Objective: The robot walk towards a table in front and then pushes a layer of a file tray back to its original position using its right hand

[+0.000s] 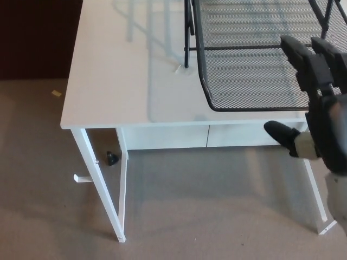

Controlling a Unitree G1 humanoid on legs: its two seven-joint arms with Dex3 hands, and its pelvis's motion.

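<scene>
While the mesh tray layer (255, 70) juts over the white table (124, 81), the right robot hand (317, 103) hovers spread, holding nothing

Table (114, 81): white, fills the upper middle and right of the frame; its front edge runs across the centre below my raised fingers.
On the table: a black mesh file tray (255, 65), upper right, its pulled-out layer reaching to the front edge.
Legs (100, 184): thin, white, lower left.
Floor (43, 189): beige carpet, with a small black object (111, 158) under the table's left side.
</scene>
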